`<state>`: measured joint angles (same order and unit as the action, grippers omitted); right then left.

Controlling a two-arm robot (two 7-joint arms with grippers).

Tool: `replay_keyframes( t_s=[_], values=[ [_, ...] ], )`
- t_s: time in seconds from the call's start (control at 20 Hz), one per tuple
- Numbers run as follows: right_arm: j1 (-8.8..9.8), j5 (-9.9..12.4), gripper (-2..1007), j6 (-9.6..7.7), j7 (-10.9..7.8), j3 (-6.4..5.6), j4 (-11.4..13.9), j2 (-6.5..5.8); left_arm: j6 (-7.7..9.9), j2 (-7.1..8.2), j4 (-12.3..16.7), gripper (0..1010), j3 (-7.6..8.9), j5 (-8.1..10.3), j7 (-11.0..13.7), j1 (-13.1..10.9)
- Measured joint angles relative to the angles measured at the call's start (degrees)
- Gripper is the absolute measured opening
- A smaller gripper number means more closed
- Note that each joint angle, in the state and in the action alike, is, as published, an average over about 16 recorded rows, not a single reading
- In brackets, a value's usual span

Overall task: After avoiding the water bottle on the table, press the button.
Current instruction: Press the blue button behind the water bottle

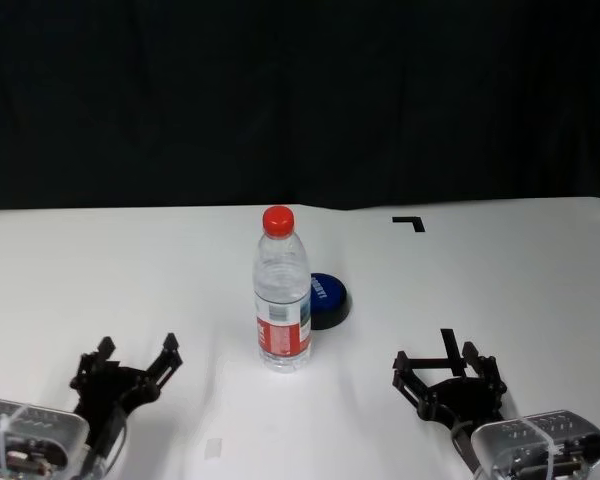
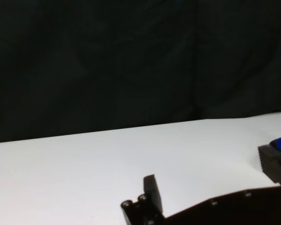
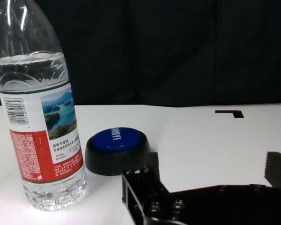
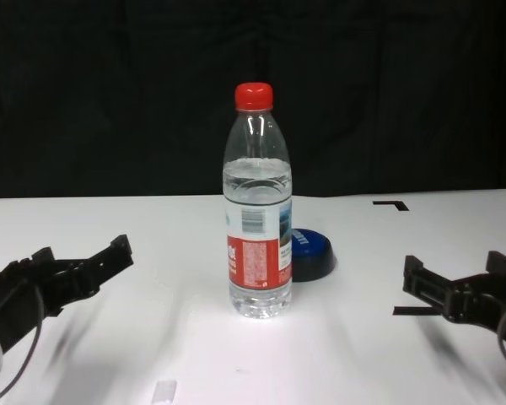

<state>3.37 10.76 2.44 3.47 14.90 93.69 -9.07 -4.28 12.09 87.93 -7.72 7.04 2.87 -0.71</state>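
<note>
The water bottle [image 1: 282, 300] stands upright at the middle of the white table [image 1: 520, 290], with a red cap and a red, white and blue label. The dark blue button [image 1: 329, 296] sits just behind it and to its right, partly hidden by the bottle. My left gripper [image 1: 138, 352] is open and empty near the front edge, left of the bottle. My right gripper [image 1: 438, 362] is open and empty near the front edge, right of the bottle. The right wrist view shows the bottle [image 3: 37, 117], the button [image 3: 117, 149] and my right gripper [image 3: 214, 164].
A black tape corner mark [image 1: 410, 222] lies at the back right. A black mark [image 1: 446, 345] lies by my right gripper. A small white tape piece [image 1: 212, 449] lies at the front. A black curtain closes off the back of the table.
</note>
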Motion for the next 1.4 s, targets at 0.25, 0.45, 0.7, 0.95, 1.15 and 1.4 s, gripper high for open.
replay_keyframes(
  t_s=[0.25,0.45,0.7,0.95,1.15,1.4],
  values=[
    [0.0,0.0,1002,0.0,0.0,0.0,0.0,0.0,0.22,-0.15,0.4,1009,0.7,-1.04,0.3,-0.1],
    [0.0,0.0,1002,0.0,0.0,0.0,0.0,0.0,0.49,-0.18,0.7,1009,1.32,-2.07,0.7,-0.1],
    [0.0,0.0,1002,0.0,0.0,0.0,0.0,0.0,0.74,-0.03,1.1,1009,1.98,-3.2,1.5,0.1],
    [0.0,0.0,1002,0.0,0.0,0.0,0.0,0.0,0.93,0.11,1.3,1009,2.58,-4.14,2.5,0.3],
    [0.0,0.0,1002,0.0,0.0,0.0,0.0,0.0,0.97,0.19,1.3,1010,3.02,-4.83,3.2,0.6],
    [0.0,0.0,1002,0.0,0.0,0.0,0.0,0.0,0.94,0.21,1.2,1010,3.5,-5.49,4.1,1.1]
  ],
)
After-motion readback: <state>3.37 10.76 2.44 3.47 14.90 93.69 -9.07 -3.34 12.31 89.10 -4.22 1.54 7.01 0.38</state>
